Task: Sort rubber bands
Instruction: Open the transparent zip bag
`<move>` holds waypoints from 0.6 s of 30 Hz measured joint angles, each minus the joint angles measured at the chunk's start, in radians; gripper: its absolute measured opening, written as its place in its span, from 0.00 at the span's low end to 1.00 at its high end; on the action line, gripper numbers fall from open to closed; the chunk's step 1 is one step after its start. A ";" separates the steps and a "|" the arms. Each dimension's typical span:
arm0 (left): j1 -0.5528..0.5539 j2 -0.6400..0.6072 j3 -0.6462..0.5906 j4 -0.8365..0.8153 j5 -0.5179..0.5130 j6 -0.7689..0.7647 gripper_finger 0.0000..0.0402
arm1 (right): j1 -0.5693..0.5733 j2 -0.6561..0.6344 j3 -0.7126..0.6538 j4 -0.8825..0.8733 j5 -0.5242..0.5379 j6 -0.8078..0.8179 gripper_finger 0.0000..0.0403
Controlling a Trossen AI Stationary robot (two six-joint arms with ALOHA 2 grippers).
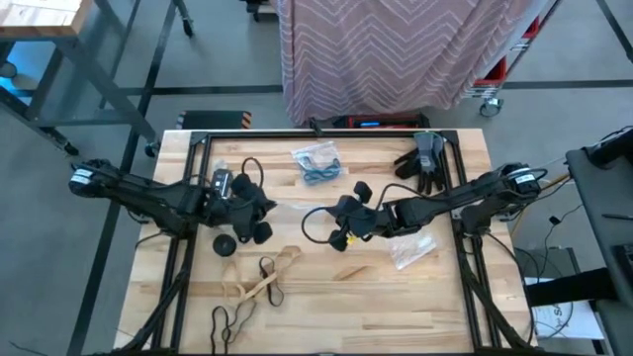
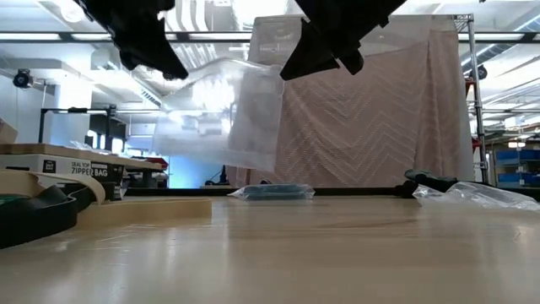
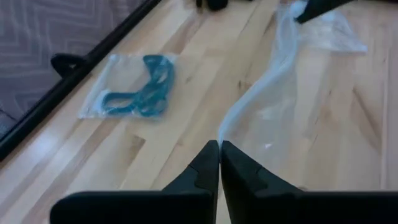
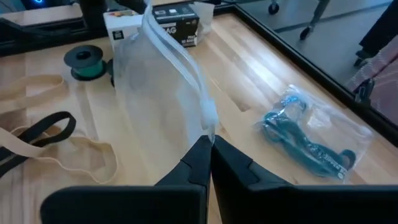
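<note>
A clear plastic bag (image 2: 221,118) hangs above the table's middle between my two grippers. My left gripper (image 3: 219,147) is shut on one end of its top edge and my right gripper (image 4: 208,143) on the other end. Tan rubber bands (image 1: 267,282) and black rubber bands (image 1: 232,318) lie loose on the near-left part of the table. Blue rubber bands (image 1: 316,163) lie inside another clear bag at the far middle. My left gripper pinches the bag's top edge (image 3: 225,127) between its two fingers, at their free ends, slanting down from the table's left. The bag is lifted clear and hangs below. My right gripper pinches the bag's zip strip (image 4: 209,121) near its other end, slanting down from the table's right. The bag hangs clear of the table there too.
Dark grey gloves (image 1: 423,158) lie at the far right and a second clear bag (image 1: 410,249) at the right. A black and green spool (image 4: 84,62) and a box of zipper bags (image 4: 168,22) stand at the left. A black frame (image 1: 316,133) borders the table.
</note>
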 joint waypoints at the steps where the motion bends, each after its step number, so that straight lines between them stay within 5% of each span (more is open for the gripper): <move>1: 0.006 0.010 0.000 0.000 0.009 0.000 0.00 | -0.001 0.002 0.000 0.000 -0.001 0.000 0.00; 18: 0.034 0.050 0.000 -0.026 0.019 0.102 0.00 | -0.001 0.000 0.016 -0.108 -0.050 -0.069 0.02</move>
